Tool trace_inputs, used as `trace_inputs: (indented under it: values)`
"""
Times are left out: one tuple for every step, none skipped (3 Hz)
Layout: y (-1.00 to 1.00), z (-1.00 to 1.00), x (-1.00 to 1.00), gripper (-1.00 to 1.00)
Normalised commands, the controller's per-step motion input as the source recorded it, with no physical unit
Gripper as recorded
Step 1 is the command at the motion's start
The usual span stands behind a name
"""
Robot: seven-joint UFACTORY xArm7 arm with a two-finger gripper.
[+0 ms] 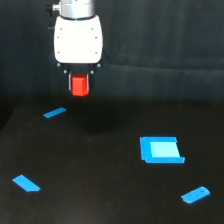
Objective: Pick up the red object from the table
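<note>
The red object is a small red-orange chunky block held between the two thin fingers of my gripper, below the white gripper body. The gripper is shut on it and holds it in the air, well above the black table, at the upper part of the exterior view's left. The fingers are mostly hidden beside the block.
Flat blue pieces lie on the table: a thin one just below the gripper, one at the exterior view's lower left, a larger square one at centre right, one at the lower right. A dark backdrop stands behind.
</note>
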Motion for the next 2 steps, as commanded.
trace_inputs:
  values:
    - [-0.03, 0.07, 0.12, -1.00]
    - [-0.02, 0.00, 0.02, -0.96]
